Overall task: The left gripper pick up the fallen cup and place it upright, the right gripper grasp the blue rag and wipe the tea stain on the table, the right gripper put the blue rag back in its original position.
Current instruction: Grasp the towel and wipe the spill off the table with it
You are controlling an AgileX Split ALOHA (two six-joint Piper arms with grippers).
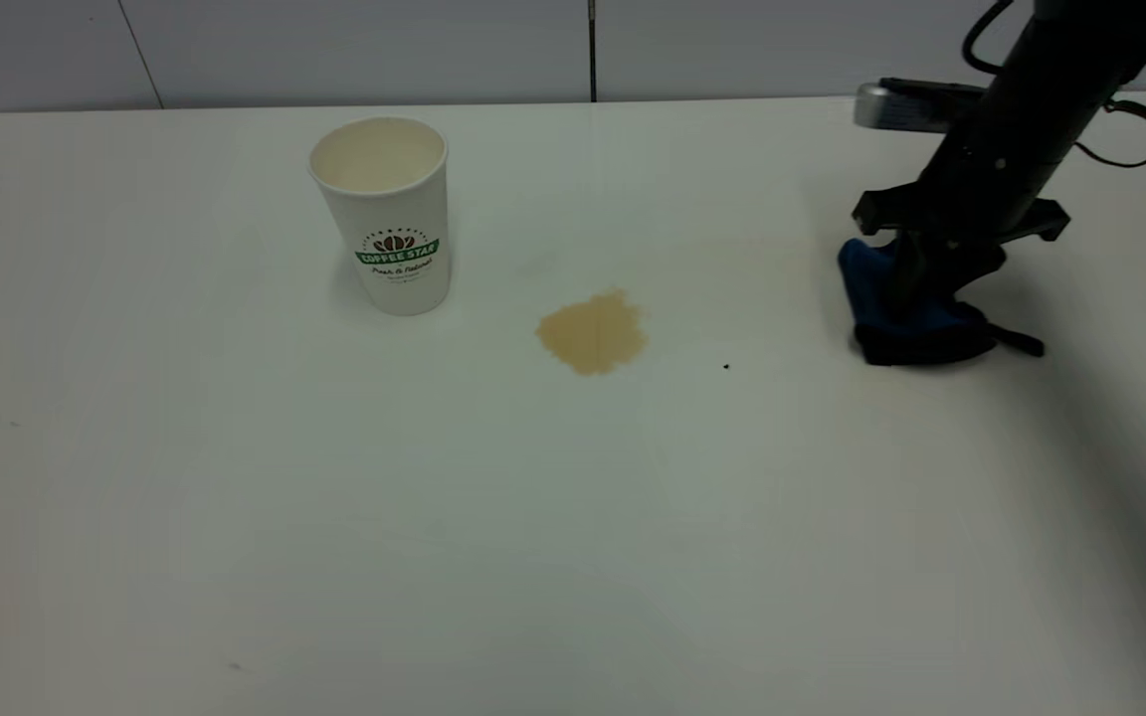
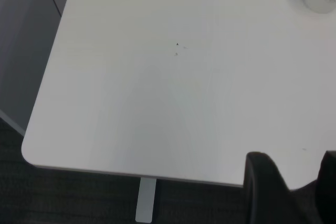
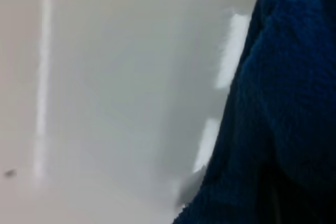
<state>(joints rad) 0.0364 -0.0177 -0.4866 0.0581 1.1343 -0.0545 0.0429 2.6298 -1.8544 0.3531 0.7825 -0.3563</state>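
Where the tea stain (image 1: 592, 333) lies: white table (image 1: 334, 517), grey wall (image 1: 334, 50) behind.

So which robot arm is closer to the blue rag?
The right. Its end effector is down on the blue rag, right of the tea stain. The left end effector is parked far off at the table's edge, past the cup.

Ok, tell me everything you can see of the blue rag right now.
The blue rag is dark blue, knitted-looking cloth, bunched into a crumpled heap on the white table, right of the tea stain and apart from it. The right gripper is pressed down into its top; the fingers are hidden by cloth.
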